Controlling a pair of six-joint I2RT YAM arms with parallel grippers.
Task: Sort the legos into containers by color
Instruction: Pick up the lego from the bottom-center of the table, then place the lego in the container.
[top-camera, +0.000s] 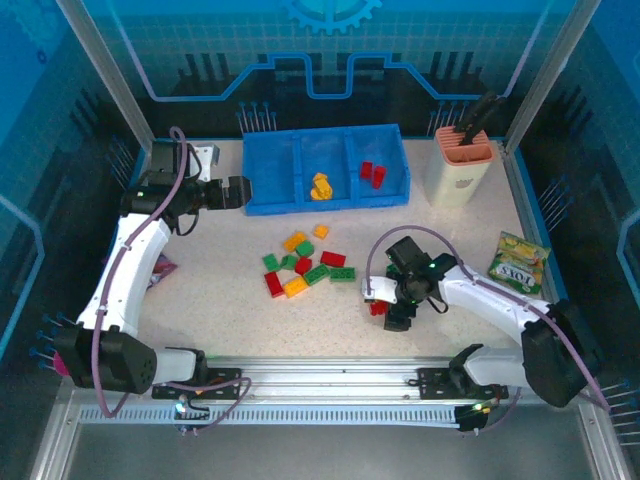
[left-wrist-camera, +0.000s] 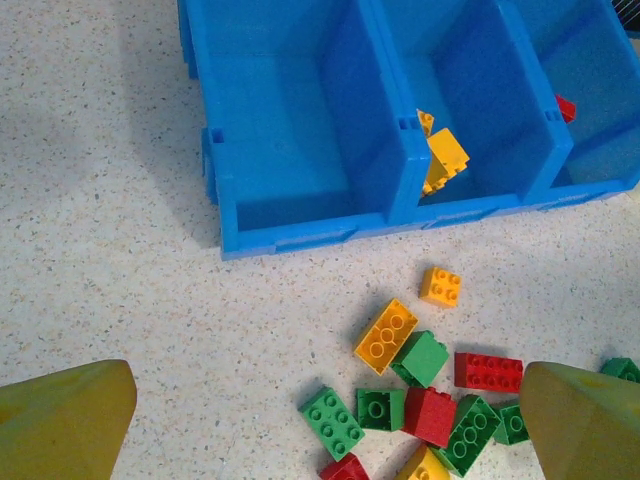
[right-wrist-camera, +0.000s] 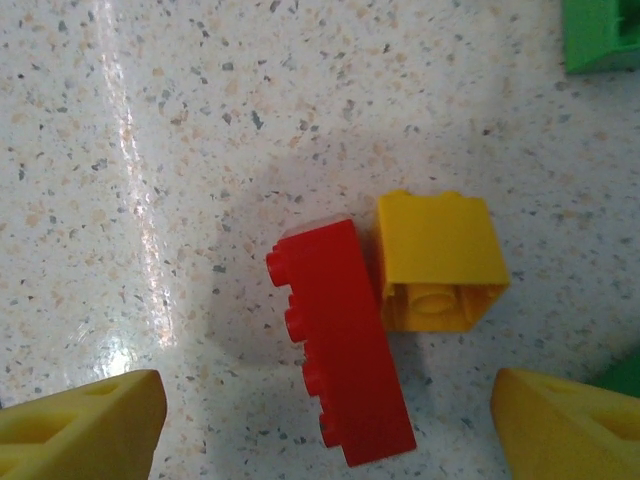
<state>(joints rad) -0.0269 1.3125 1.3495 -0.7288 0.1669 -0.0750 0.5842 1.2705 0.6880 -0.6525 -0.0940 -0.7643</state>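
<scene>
Speckled table (top-camera: 230, 310), blue booth walls. Tray (top-camera: 300, 207) at far side: yellow bricks (top-camera: 320, 187) in middle bin, red bricks (top-camera: 372, 173) in right bin, which left wrist view cuts off. Legos (top-camera: 305, 265) loose in front of tray, bare strip between. Left gripper (top-camera: 242, 193) at tray's left end, fingers wide apart, holding nothing. Right gripper (right-wrist-camera: 325, 420) well in front of tray's right end, fingers spread either side of red brick (right-wrist-camera: 340, 350) and yellow brick (right-wrist-camera: 437, 255), touching neither. From above, arm hides most of both. Green brick (right-wrist-camera: 600, 30) cut by frame corner.
</scene>
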